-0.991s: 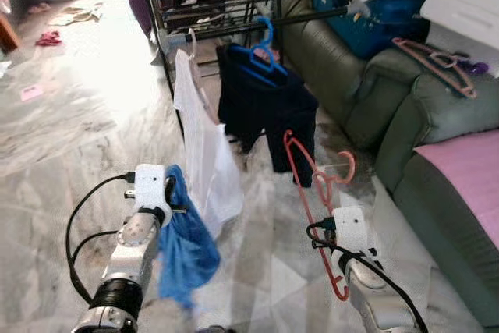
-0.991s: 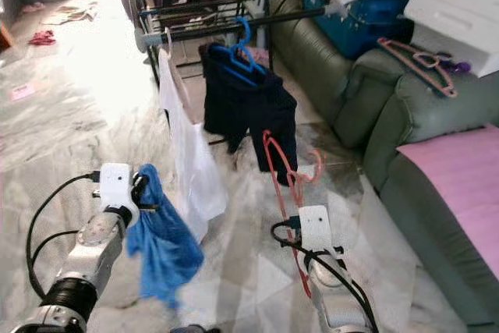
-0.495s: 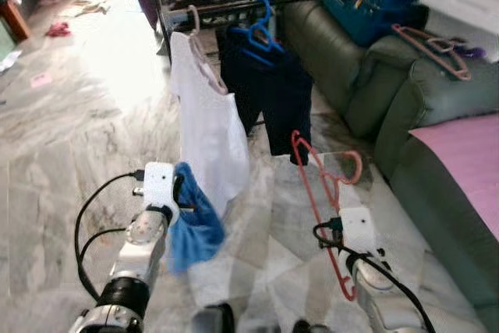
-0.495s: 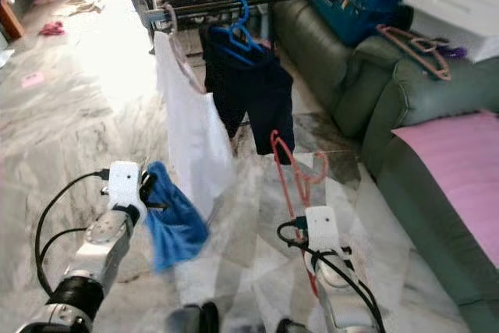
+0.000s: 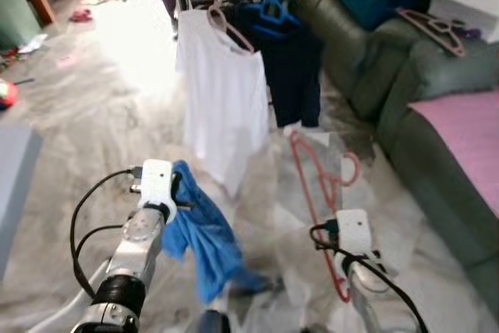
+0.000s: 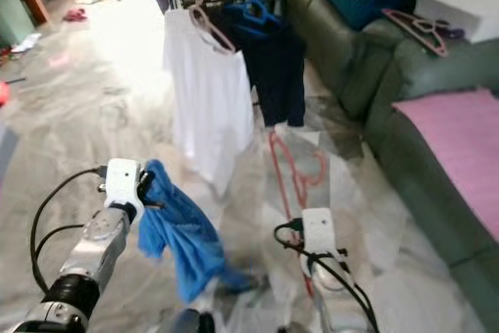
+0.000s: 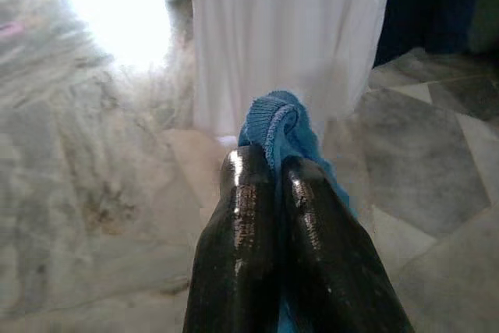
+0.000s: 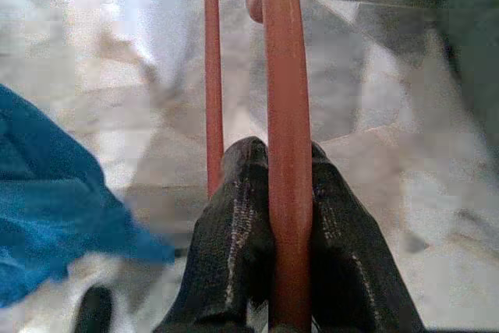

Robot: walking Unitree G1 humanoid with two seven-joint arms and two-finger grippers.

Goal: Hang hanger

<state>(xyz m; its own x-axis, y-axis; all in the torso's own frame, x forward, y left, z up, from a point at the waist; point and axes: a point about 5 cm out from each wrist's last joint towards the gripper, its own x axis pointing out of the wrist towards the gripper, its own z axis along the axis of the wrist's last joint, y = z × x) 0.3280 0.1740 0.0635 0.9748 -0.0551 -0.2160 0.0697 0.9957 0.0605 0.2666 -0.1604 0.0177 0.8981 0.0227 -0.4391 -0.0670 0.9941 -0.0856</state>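
Red hanger (image 8: 288, 154) upright between shut fingers of right pincer (image 8: 287, 163), hook above.

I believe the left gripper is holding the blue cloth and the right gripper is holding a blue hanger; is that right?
Not quite: the hanger in the right gripper is red, as the right wrist view shows. The left gripper does hold the blue cloth.

Smooth red plastic hanger (image 8: 287, 115), soft blue cloth (image 5: 204, 241), glossy marble floor (image 5: 93, 115)
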